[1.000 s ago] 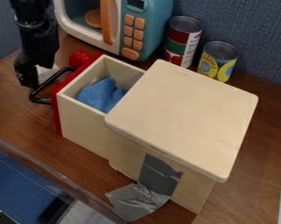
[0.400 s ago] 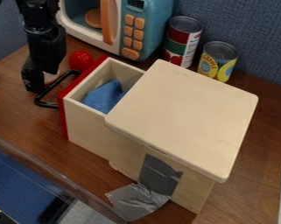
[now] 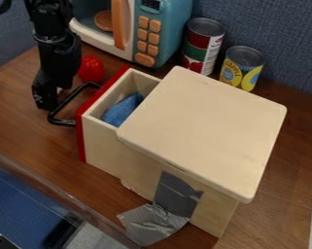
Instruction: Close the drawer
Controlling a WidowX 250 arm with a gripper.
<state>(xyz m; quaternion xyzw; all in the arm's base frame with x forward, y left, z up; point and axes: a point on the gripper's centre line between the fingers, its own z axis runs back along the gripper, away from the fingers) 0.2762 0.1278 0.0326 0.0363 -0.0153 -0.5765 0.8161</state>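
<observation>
Moderate indoor light here, soft and fairly even, and it's the pale lid (image 3: 203,126) in the middle that catches the most of it! Light looks to be falling from above: the cabinet wall (image 3: 213,211) under that lid sits duller, and there's gentle shade inside the drawer (image 3: 105,148). A mild sheen spreads over the wooden surface (image 3: 285,151) at right. Little glints now, on the crumpled silver tape (image 3: 153,224) at lower centre and the metal rims of the cans (image 3: 203,44) (image 3: 242,68) at upper right.
</observation>
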